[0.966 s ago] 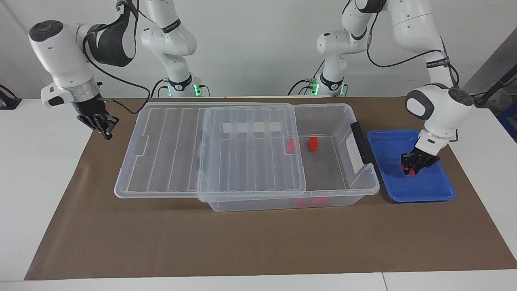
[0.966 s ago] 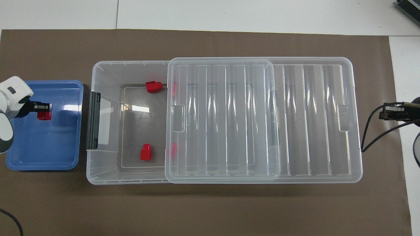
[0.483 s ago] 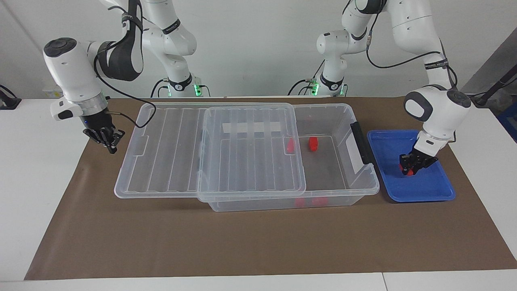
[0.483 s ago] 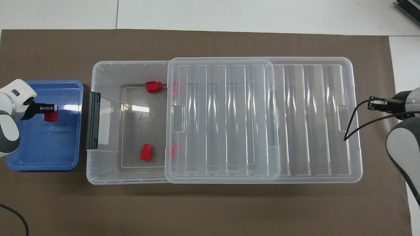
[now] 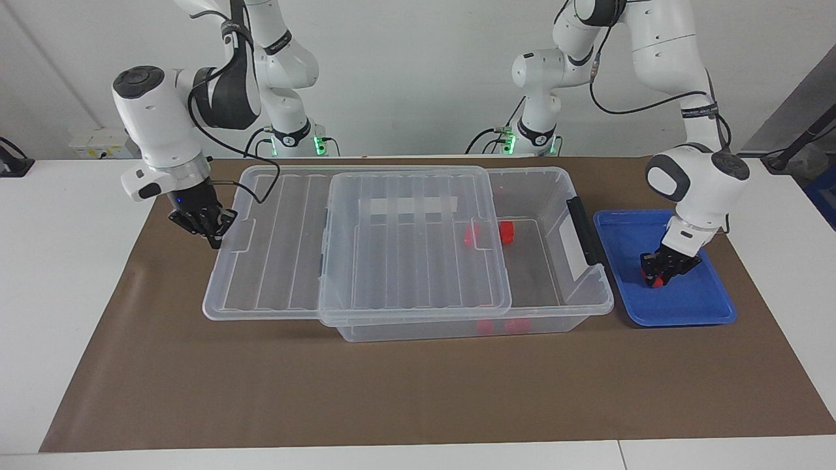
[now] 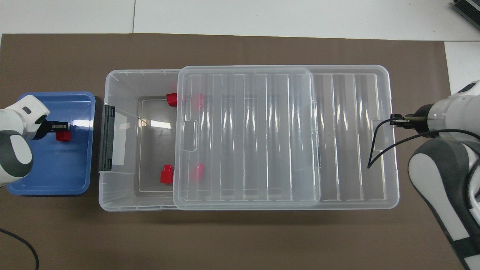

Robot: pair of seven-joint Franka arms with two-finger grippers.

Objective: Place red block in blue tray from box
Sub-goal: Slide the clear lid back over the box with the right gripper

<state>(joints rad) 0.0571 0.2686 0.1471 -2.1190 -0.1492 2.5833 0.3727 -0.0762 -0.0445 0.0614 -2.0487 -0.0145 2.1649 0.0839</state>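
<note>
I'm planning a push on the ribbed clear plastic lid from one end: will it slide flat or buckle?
The ribbed clear plastic lid probably slides easily: it lies flat on the clear plastic storage bin. Its ribs suggest stiffness, so buckling seems unlikely. It looks thin and light, so an off-centre push from the right gripper might skew it.

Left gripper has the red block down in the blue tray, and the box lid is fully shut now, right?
Not quite. The left gripper does hold the red block low in the blue tray, but the overhead view shows the lid covers only part of the box; its tray end stays open.
</note>
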